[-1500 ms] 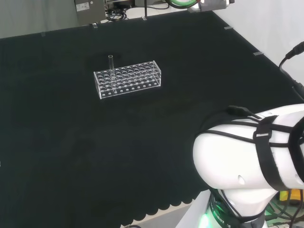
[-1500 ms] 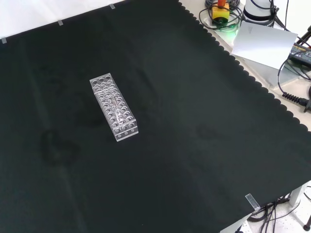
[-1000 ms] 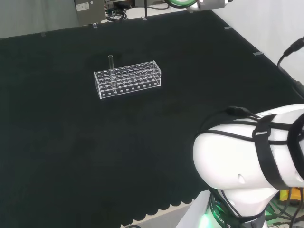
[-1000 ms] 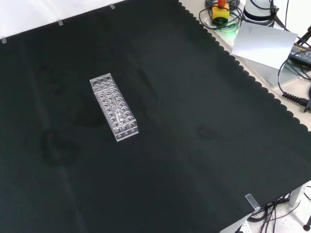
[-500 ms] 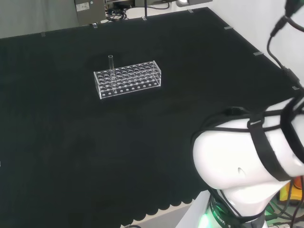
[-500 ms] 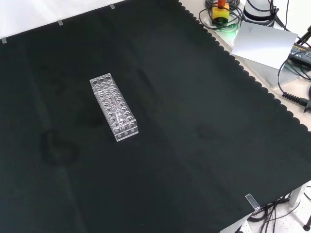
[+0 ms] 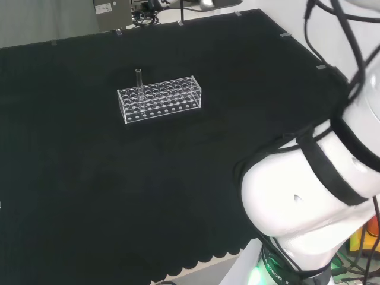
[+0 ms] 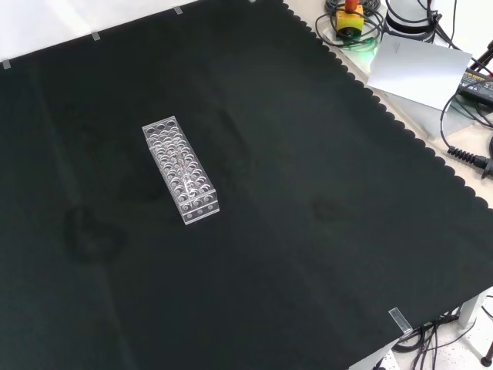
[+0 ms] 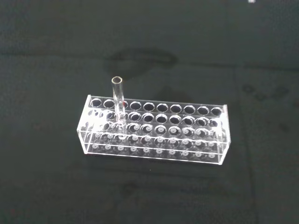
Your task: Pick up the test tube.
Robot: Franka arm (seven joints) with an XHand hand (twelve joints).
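A clear test tube [image 7: 139, 78] stands upright in a clear plastic rack [image 7: 160, 100] with many holes, on the black cloth. In the head view the tube sits at the rack's far left corner, sticking up above it. The wrist view looks down on the same rack [image 9: 154, 135] from some way off, with the tube [image 9: 118, 105] rising from a hole near one end. In the front view the rack [image 8: 182, 169] lies left of the cloth's middle. All other holes look empty.
The arm's own white links [image 7: 309, 196] bulk at the head view's right. Beyond the cloth's scalloped edge in the front view lie a yellow and red box [image 8: 350, 17], a grey sheet [image 8: 416, 69] and cables. Black cloth surrounds the rack on all sides.
In the head view the arm's white links have swung upward at the right. The rack and tube have stayed where they were.
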